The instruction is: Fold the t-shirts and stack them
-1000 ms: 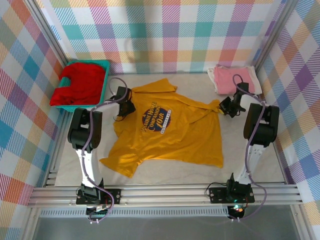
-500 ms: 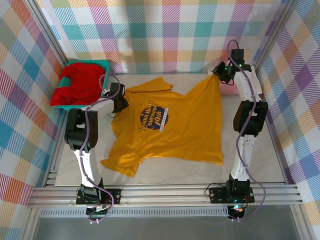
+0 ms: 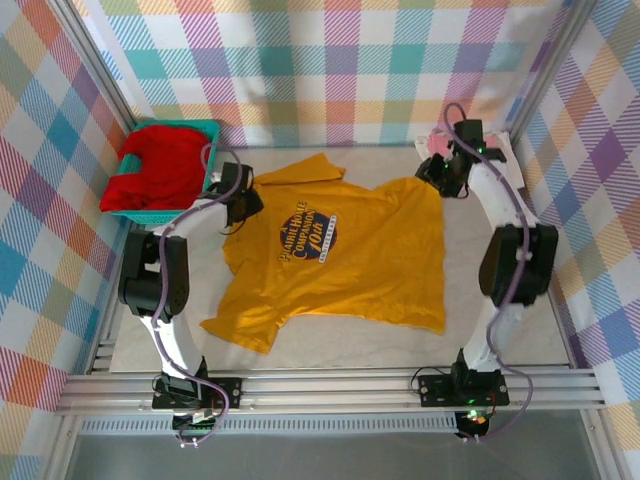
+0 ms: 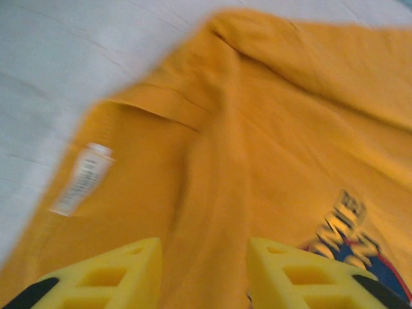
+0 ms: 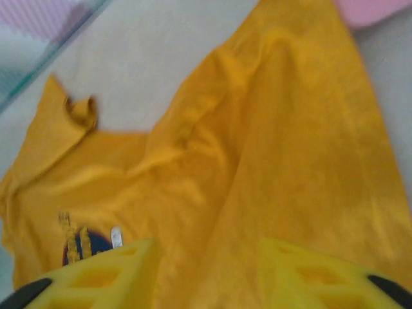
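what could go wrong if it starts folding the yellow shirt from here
The yellow shirt lies creased, with a ridge running up from the left end effector; folding now would likely press that in. Its far corner lies close to the pink shirt, so the right end effector might snag both when grasping there.

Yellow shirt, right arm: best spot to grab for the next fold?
Probably the far hem corner of the yellow shirt, pinched from above, coming in from the right. The hem edge is rumpled there, right beside the right gripper.
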Controlling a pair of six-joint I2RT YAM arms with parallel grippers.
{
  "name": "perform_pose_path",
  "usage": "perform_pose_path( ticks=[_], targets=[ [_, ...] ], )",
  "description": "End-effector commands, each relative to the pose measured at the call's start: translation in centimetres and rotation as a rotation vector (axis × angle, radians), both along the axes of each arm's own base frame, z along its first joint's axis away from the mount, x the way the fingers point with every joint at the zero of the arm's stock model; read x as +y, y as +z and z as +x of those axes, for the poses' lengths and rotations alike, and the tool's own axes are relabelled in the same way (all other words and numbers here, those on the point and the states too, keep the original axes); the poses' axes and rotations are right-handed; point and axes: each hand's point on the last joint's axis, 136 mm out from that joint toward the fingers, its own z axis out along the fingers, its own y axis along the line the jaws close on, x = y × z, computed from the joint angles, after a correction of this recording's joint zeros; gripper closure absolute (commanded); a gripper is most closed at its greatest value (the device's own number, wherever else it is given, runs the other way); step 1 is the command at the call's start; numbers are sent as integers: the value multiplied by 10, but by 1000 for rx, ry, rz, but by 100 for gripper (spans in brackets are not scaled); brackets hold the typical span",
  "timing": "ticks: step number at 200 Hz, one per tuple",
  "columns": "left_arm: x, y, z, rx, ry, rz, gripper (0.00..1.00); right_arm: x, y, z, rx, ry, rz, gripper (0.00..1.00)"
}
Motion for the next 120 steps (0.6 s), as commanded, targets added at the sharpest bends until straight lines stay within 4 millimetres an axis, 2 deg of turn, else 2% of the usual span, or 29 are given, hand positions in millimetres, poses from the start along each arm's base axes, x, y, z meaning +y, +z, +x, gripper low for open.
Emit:
perform_pose_path(
  ticks=[1,12,40,52,72,94,120],
  targets=[
    [-32,-15,6,64,-128,5,64,7,-40,-16,-22,-3,-34,73],
    [-37,-23,19,85,-141,10,68,4,-64,-29,24,-10,-49,80],
    [-46,-45,48,112,-144,6,69,6,-101,-48,111,-10,-37,78],
    [-46,-55,59,113,-126,-10,69,9,-103,-51,114,-4,-19,78],
    [-42,-67,83,103,-92,-37,69,12,-96,-51,85,3,-10,75],
    [-37,-81,103,132,-63,-52,69,7,-95,-44,99,-2,-64,75],
    [-19,-96,110,145,32,-90,70,3,-118,-28,159,3,-123,75]
  ],
)
